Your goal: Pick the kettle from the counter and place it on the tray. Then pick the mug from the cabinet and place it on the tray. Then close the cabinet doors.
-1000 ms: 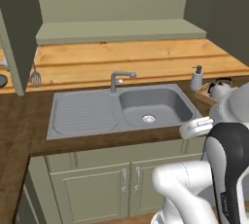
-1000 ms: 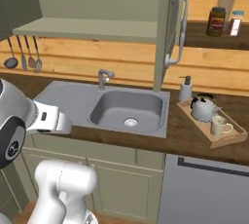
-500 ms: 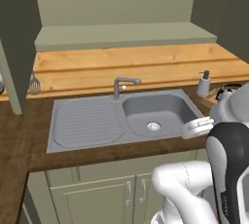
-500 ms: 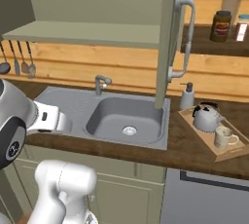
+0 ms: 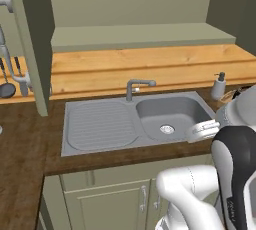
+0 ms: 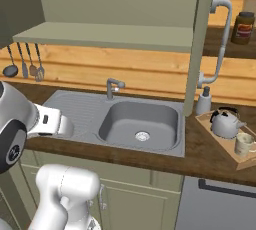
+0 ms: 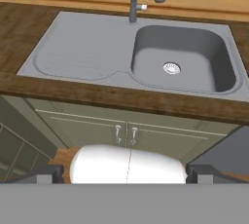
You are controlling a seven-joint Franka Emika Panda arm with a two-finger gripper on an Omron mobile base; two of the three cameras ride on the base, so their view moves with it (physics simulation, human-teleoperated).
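Kettle (image 6: 224, 123) and mug (image 6: 244, 144) on tray (image 6: 215, 135) — well apart from claw (image 7: 127, 173).

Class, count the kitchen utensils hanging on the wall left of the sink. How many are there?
4: a ladle, a slim fork-like utensil, a spoon and a slotted spatula, side by side. The open cabinet door may hide others.

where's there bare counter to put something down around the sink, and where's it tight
Free: the ribbed drainboard left of the sink basin, and the dark wooden counter left of that, under the hanging utensils. Crowded: right of the basin, where the soap dispenser stands beside the tray holding the kettle and the mug.
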